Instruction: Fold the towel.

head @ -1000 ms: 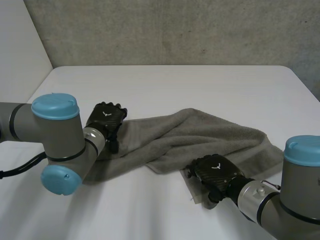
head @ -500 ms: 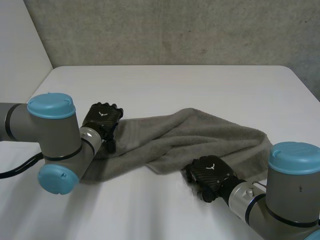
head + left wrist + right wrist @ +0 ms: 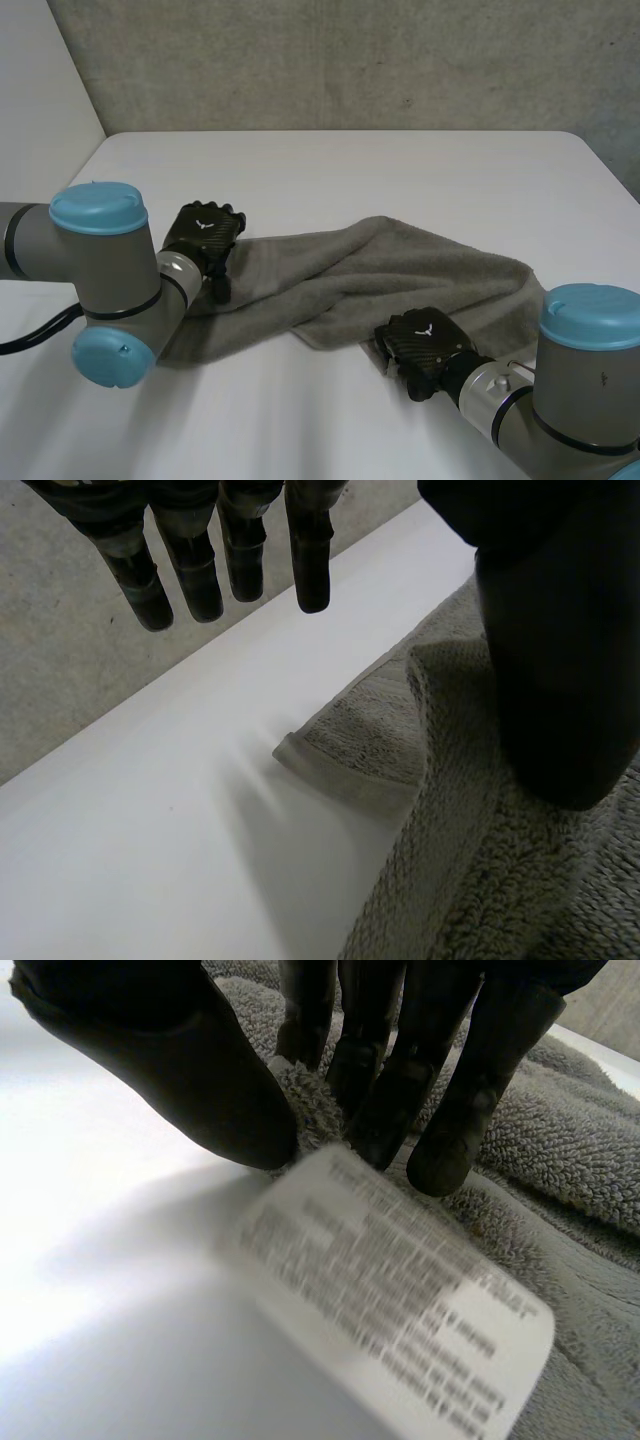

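A grey towel lies crumpled in a long band across the white table. My left hand rests on its left end, open. In the left wrist view its fingers hang straight above the table, its thumb lies on the towel, and a towel corner lies just beyond. My right hand is at the towel's near edge. In the right wrist view its thumb and fingers pinch a bit of the towel's edge, where a white label hangs.
The table's far half and its near left part are bare. A grey wall rises behind the table's far edge. Both grey arms with light-blue caps reach in from the near side.
My right hand's fingers have curled shut on the towel's near edge, and the white label hangs by the fingers. The left arm shifted slightly.
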